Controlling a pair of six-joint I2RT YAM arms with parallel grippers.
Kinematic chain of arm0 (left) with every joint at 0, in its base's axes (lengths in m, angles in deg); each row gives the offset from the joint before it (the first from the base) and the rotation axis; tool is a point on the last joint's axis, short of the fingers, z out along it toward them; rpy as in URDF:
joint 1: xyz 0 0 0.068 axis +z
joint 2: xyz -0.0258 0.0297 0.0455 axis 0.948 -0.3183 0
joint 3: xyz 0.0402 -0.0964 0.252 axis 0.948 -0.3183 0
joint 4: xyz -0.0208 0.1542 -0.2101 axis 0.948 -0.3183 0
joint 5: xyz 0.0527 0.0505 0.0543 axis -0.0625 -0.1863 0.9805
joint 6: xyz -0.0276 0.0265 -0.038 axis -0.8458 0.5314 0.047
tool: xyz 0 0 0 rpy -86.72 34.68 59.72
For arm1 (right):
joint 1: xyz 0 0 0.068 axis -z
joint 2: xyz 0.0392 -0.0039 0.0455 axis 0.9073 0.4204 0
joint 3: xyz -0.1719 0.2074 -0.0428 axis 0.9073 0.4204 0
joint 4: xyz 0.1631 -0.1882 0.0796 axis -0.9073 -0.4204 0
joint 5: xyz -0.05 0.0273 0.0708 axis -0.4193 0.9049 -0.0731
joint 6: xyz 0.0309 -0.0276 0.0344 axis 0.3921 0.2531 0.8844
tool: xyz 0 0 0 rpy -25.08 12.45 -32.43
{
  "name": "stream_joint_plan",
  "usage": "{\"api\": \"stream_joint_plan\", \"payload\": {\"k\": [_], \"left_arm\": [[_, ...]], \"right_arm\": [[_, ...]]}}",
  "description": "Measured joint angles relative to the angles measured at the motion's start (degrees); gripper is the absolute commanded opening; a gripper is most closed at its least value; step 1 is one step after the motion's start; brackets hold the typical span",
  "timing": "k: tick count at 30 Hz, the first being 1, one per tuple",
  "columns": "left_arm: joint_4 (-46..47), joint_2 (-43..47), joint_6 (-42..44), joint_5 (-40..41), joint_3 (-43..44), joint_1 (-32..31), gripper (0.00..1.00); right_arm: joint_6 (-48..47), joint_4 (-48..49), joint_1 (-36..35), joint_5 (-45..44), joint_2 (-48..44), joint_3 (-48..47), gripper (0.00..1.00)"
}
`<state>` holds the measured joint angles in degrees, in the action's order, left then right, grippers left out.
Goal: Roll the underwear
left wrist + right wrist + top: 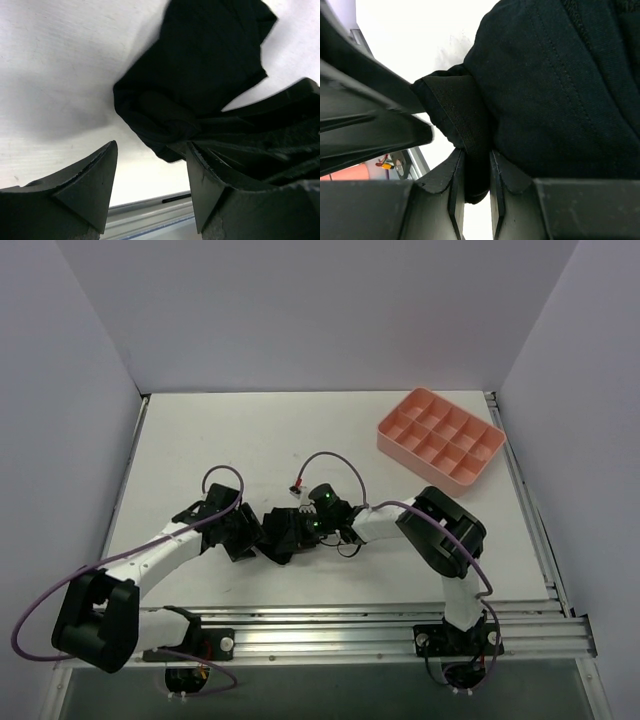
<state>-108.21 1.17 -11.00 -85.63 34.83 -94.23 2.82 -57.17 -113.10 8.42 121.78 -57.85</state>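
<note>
Near the middle of the worktop (190, 440), the underwear (283, 533) is lying bunched in a loose, half-rolled lump. My right jaws are pinching a thick hemmed fold at its edge. My left jaws are standing apart, released, holding nothing, with the bundle just ahead of them. It is looking light, limp and matte, so I am judging it will sag and unroll unless I am gripping through several layers at the rolled end.
</note>
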Motion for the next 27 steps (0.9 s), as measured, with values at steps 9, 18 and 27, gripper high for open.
{"api": "stream_joint_plan", "payload": {"k": [9, 18, 27], "left_arm": [[3.58, -4.37, -2.16, 2.71, -1.09, -0.13, 0.65], [7.93, -10.14, -3.06, 0.68, 0.35, -0.35, 0.35], [6.21, -16.0, -0.66, -4.66, 5.29, 0.13, 0.23]], "right_arm": [[2.47, 0.44, 0.31, 1.44, 0.94, -0.55, 0.0], [4.59, 0.22, 0.42, 1.36, 1.18, -0.68, 0.21], [-3.98, -15.76, -2.64, -10.29, -5.27, -4.42, 0.48]]}}
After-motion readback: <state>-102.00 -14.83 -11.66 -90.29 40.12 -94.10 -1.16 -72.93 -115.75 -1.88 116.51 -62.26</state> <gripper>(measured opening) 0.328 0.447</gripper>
